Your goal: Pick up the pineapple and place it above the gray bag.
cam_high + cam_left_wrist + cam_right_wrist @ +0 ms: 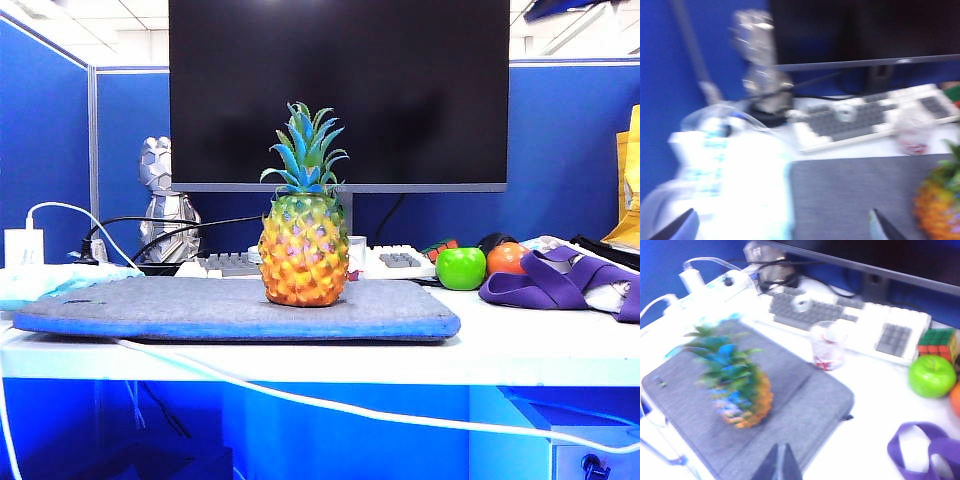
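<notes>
Already the pineapple point(304, 250) is seen standing upright on the gray bag point(200, 310), toward the bag's right half and set back from its front edge, so the placement is judged done or nearly done. What could still be spoiled is that upright stance: the fruit is tall on a narrow base and rests on soft padding, so it could be tipped over by any brush from an arm drawing away, or rolled off toward the table's point(540, 340) front edge. A white cable point(300, 398) is draped across the table's front below the bag; if it were snagged, the bag could be dragged and the fruit toppled.

Only a piece of an arm appears in the exterior view, at the top right edge. In the right wrist view the right end effector point(781, 460) is shown with its fingers pressed together on nothing, above the bag's near edge; the pineapple point(737, 385) stands apart from it, farther in on the bag. In the blurred left wrist view the left end effector point(785, 225) is held wide apart and empty over the bag's left part, with the pineapple point(940, 200) off beside one fingertip point(880, 225), not between the two.
</notes>
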Robot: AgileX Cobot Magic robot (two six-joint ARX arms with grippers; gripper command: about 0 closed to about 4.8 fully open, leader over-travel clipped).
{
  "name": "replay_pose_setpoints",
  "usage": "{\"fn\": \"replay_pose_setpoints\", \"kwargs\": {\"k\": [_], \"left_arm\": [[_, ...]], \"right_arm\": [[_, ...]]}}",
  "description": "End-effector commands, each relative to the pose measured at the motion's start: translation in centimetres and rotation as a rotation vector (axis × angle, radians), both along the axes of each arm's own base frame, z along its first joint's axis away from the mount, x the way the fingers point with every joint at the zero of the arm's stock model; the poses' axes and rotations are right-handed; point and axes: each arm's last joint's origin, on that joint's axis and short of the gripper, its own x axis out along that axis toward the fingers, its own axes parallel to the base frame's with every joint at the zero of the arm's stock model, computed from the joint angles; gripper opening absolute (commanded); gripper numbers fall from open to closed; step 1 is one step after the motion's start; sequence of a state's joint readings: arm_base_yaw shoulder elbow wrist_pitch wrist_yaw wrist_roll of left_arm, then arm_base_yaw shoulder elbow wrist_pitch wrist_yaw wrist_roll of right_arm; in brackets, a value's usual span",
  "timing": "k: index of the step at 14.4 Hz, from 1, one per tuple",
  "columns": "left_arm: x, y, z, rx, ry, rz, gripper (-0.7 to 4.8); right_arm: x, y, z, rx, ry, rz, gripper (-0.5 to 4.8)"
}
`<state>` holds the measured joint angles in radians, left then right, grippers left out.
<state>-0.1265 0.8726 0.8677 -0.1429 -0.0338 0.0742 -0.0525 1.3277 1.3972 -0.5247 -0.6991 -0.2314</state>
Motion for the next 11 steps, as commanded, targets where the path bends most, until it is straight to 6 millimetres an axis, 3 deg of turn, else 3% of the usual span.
{"fn": "replay_pose_setpoints", "kwargs": {"k": [1,4,6,7,11], "left_arm": [[-3.5,0.6,2.4,0.008,-0.154,0.065,4.79],[-7.0,1.3,3.1,-0.004,-0.244,0.151,4.75],[-7.9,1.5,1.2,0.000,-0.233,0.185,1.80],[-8.1,1.6,-0.3,0.001,-0.214,0.183,0.96],[-10.0,1.8,-5.4,-0.045,-0.229,0.193,0.50]], "right_arm": [[-4.1,1.1,4.0,-0.077,-0.216,-0.097,-0.03],[-9.9,1.2,6.8,-0.058,-0.390,-0.194,-0.03],[-12.6,1.0,6.3,-0.040,-0.445,-0.254,-0.02],[-13.7,0.8,5.3,-0.042,-0.447,-0.285,-0.02],[-16.1,0.7,-3.9,0.012,-0.360,-0.333,-0.02]]}}
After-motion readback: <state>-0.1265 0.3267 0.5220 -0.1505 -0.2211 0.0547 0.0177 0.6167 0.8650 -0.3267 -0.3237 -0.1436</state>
